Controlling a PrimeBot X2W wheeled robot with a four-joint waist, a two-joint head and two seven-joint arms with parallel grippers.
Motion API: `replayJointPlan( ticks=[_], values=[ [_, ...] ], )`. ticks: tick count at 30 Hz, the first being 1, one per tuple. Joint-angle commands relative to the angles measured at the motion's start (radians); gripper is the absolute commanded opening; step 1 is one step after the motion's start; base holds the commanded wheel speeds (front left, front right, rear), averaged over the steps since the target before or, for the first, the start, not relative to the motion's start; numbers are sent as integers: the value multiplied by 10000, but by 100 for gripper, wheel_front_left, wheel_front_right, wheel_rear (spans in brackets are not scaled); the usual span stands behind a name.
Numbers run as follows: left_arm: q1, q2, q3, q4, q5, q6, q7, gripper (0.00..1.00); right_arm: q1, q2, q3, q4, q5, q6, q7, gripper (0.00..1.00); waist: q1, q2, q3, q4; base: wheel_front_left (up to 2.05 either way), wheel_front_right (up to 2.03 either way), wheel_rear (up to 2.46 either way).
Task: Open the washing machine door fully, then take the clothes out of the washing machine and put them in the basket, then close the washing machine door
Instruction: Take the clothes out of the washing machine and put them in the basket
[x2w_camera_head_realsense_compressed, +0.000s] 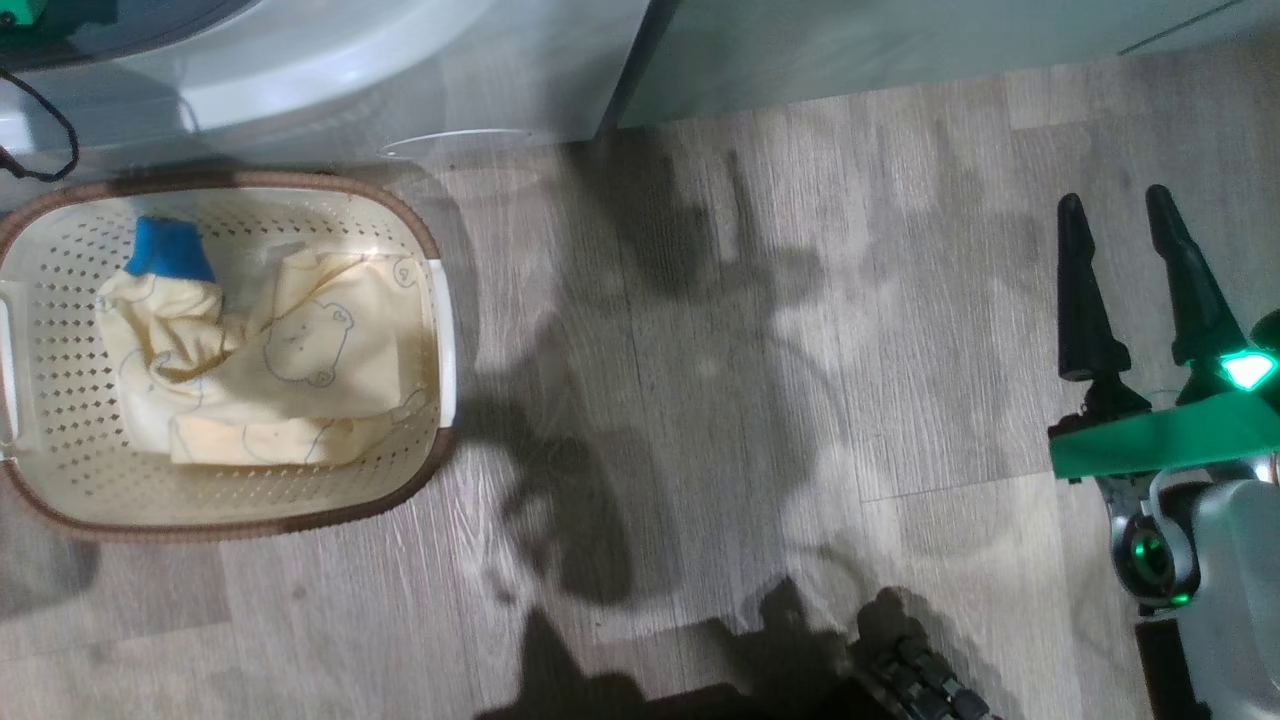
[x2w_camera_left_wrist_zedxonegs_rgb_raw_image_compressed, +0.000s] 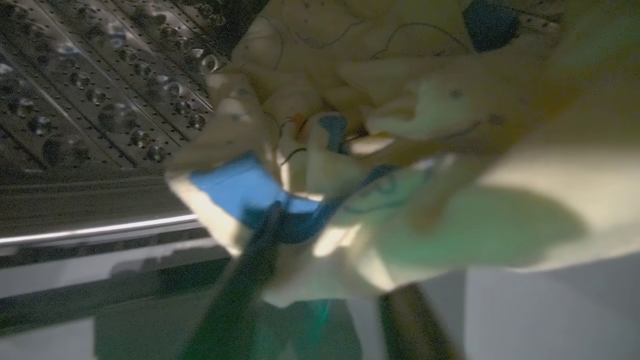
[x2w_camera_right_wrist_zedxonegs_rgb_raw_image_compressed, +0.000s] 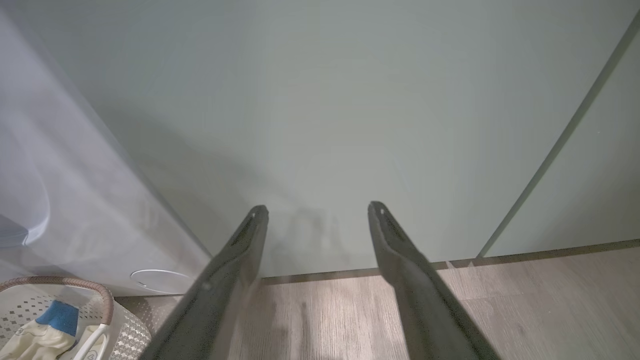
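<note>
Pale-yellow clothes (x2w_camera_left_wrist_zedxonegs_rgb_raw_image_compressed: 450, 100) drape the left hand (x2w_camera_left_wrist_zedxonegs_rgb_raw_image_compressed: 325, 225), grip unclear, and may slip short of the basket (x2w_camera_head_realsense_compressed: 250, 178); right hand (x2w_camera_head_realsense_compressed: 1114, 197) wide.

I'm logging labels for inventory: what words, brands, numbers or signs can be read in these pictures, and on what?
None readable.
The pale-yellow soft garments in the cream perforated plastic basket carry only a blue outline bear drawing, no words.
The white washing machine front shows no legible label.
The left wrist view is too blurred to read.
</note>
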Motion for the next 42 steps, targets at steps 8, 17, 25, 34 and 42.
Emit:
replayJointPlan(
  ticks=[8,17,25,34,42],
  values=[
    [-343,331,90,240,-96,-69,-900,0,26,20,71,-208,-48,2,-65,100,0,0,-293,132,0,0,0],
    [660,5,252,361,-771,-225,-1968,0,344,20,-6,-90,-212,2,-65,100,0,0,-1298,478,0,0,0],
    [2506,-369,669,-200,-1648,-263,-3363,0,814,-17,-96,48,-343,2,-65,100,0,0,-2402,887,0,0,0],
    [5227,-1202,769,-1585,-2173,96,-4264,0,1428,-140,-241,112,-379,2,-65,100,0,0,-3245,1529,0,0,0],
    [7246,-1799,684,-2718,-2286,997,-4627,0,1526,-290,-188,80,-388,2,-65,100,0,0,-3424,1871,0,0,0]
  ],
)
